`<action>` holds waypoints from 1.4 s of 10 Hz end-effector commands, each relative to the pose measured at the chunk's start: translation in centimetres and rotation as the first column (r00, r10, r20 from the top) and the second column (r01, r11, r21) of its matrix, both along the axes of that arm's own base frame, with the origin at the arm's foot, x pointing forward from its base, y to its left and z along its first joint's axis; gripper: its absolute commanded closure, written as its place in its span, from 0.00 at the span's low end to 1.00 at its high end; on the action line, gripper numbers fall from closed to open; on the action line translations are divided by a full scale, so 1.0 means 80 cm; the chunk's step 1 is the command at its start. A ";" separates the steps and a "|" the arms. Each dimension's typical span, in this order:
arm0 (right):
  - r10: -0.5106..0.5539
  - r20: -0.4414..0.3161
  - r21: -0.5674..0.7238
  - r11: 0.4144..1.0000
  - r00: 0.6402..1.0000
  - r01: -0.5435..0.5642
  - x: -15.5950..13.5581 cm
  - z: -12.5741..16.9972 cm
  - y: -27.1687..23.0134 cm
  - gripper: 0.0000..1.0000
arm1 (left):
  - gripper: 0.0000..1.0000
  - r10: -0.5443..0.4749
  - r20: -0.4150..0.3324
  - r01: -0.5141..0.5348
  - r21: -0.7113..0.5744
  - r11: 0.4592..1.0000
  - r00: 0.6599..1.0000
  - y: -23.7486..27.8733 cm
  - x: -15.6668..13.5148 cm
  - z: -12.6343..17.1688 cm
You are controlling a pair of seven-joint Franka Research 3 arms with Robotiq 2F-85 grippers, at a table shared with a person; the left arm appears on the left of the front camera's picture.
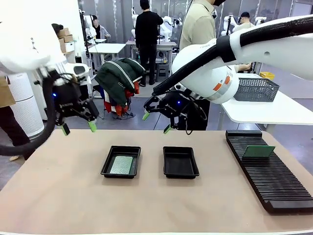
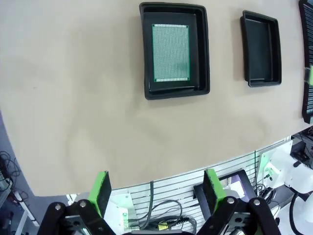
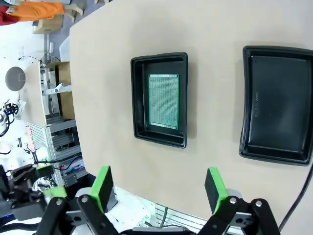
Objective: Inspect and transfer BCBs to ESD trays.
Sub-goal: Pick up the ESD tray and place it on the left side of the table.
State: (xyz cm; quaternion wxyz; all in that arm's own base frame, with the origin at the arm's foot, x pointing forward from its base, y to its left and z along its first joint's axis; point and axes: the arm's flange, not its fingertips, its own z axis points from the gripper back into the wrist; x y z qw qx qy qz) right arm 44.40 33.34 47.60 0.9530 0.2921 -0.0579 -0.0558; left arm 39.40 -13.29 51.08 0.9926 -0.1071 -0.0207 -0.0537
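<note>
Two black ESD trays sit side by side on the tan table. The left tray [image 1: 121, 161] [image 2: 174, 50] [image 3: 160, 99] holds a flat green BCB [image 1: 122, 165] [image 2: 170, 53] [image 3: 164, 101]. The right tray [image 1: 180, 162] [image 2: 261, 49] [image 3: 277, 104] has nothing in it. Another BCB [image 1: 258, 151] stands upright in the long black slotted rack [image 1: 271, 171] at the right. My left gripper [image 1: 78, 128] [image 2: 155, 188] hangs open above the table's far left. Above the far side of the empty tray, my right gripper [image 1: 156, 122] [image 3: 159, 188] is open too, holding nothing.
A grey mesh basket [image 1: 256, 89] rests on a white table behind the rack. A person [image 1: 198, 29] stands at the far side behind my right arm. The tan table [image 1: 58, 186] has bare room left of the trays and in front of them.
</note>
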 end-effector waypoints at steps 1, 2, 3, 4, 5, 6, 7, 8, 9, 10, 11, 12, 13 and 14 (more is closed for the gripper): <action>-0.015 0.004 -0.022 1.000 1.000 0.015 -0.001 -0.002 0.007 0.00 | 0.00 0.037 0.022 -0.036 -0.024 0.999 0.999 -0.019 0.013 -0.034; -0.015 0.004 -0.022 1.000 1.000 0.015 -0.001 -0.002 0.007 0.00 | 0.00 0.044 0.033 -0.043 -0.014 0.999 0.999 -0.026 0.020 -0.051; -0.015 0.004 -0.022 1.000 1.000 0.015 -0.001 -0.002 0.007 0.00 | 0.00 0.058 0.037 -0.059 0.010 0.998 0.998 -0.032 0.030 -0.070; -0.015 0.004 -0.022 1.000 1.000 0.015 -0.001 -0.002 0.007 0.00 | 0.00 0.078 0.051 -0.079 0.026 0.997 0.996 -0.036 0.040 -0.086; -0.015 0.004 -0.022 1.000 1.000 0.015 -0.001 -0.002 0.007 0.00 | 0.00 0.086 0.070 -0.088 0.030 0.996 0.994 -0.042 0.050 -0.102; -0.015 0.004 -0.022 1.000 1.000 0.015 -0.001 -0.002 0.007 0.00 | 0.00 0.087 0.090 -0.091 0.044 0.995 0.992 -0.049 0.062 -0.120; -0.015 0.004 -0.022 1.000 1.000 0.015 -0.001 -0.002 0.007 0.00 | 0.00 0.093 0.113 -0.101 0.069 0.992 0.989 -0.054 0.075 -0.139; -0.015 0.004 -0.022 1.000 1.000 0.015 -0.001 -0.002 0.007 0.00 | 0.00 0.088 0.120 -0.097 0.069 0.993 0.989 -0.058 0.085 -0.152; -0.015 0.004 -0.022 1.000 1.000 0.015 -0.001 -0.002 0.007 0.00 | 0.00 0.081 0.140 -0.094 0.086 0.992 0.987 -0.062 0.093 -0.166; -0.015 0.004 -0.022 1.000 1.000 0.015 -0.001 -0.002 0.007 0.00 | 0.00 0.063 0.151 -0.081 0.114 0.990 0.987 -0.065 0.101 -0.181; -0.015 0.004 -0.022 1.000 1.000 0.015 -0.001 -0.002 0.007 0.00 | 0.00 0.053 0.147 -0.070 0.111 0.991 0.988 -0.065 0.107 -0.195; -0.015 0.004 -0.022 1.000 1.000 0.015 -0.001 -0.002 0.007 0.00 | 0.00 0.053 0.146 -0.070 0.108 0.992 0.988 -0.066 0.113 -0.206; -0.015 0.004 -0.022 1.000 1.000 0.015 -0.001 -0.002 0.007 0.00 | 0.00 0.051 0.153 -0.068 0.111 0.991 0.987 -0.065 0.117 -0.214; -0.015 0.004 -0.022 1.000 1.000 0.015 -0.001 -0.002 0.007 0.00 | 0.00 0.041 0.152 -0.059 0.120 0.991 0.988 -0.066 0.121 -0.221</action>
